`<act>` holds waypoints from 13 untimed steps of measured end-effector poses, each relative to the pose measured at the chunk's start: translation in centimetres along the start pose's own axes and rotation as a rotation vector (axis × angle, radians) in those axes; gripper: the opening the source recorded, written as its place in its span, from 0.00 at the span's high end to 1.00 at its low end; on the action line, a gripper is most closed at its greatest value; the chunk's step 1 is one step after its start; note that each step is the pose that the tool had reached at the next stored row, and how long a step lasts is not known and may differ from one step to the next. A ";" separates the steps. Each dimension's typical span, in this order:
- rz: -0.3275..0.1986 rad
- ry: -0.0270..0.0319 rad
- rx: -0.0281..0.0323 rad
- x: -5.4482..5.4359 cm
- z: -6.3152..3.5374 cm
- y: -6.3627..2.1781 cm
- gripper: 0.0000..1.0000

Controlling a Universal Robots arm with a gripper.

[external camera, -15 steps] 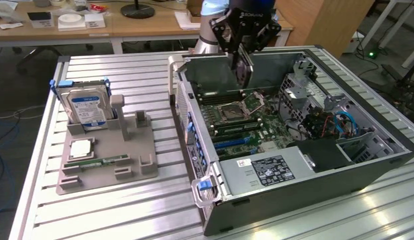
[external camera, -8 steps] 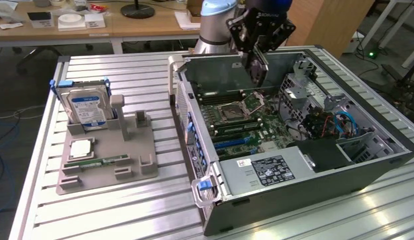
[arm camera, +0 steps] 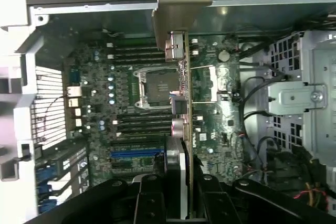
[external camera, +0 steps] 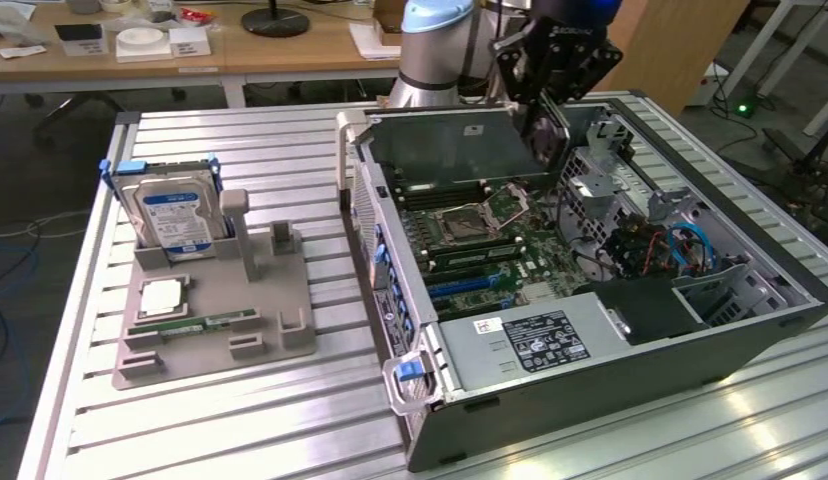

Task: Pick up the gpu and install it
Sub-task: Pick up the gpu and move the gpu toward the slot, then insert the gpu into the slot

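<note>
1. Nearest: an open computer case (external camera: 588, 400) lies on its side on the slatted metal desk (external camera: 254, 420).
2. On the exterior view's left, a grey tray (external camera: 274, 335) carries an upright hard drive (external camera: 174, 215) and a flat memory stick (external camera: 194, 322).
3. Inside the case, the motherboard (external camera: 508, 250) lies face up, its processor socket (arm camera: 157, 85) uncovered.
4. The pincer (external camera: 548, 105) is closed on the graphics card (external camera: 545, 140), holding it on edge over the far part of the board.
5. Wrist view: the card (arm camera: 179, 103) runs edge-on just beside the socket, with its silver bracket (arm camera: 178, 3) at the end away from the pincer (arm camera: 178, 192). I cannot tell whether it touches the board.
</note>
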State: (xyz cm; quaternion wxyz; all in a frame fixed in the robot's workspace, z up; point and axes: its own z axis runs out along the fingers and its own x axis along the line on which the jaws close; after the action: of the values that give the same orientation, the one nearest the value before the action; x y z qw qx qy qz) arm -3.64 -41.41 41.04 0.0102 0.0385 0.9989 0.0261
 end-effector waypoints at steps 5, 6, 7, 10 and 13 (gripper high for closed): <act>0.000 0.0001 0.0001 -2.0 0.08 0.15 0.72; 0.000 0.0002 0.0001 -2.0 0.08 0.15 0.72; 0.000 0.0001 0.0000 -2.0 0.08 0.15 0.72; 0.000 0.0000 0.0000 -2.1 0.08 0.15 0.72; 0.000 0.0000 0.0000 -2.0 0.08 0.15 0.72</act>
State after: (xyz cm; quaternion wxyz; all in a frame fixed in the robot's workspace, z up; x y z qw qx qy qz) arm -1.58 -41.41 41.00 0.0102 0.0385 0.9989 0.0261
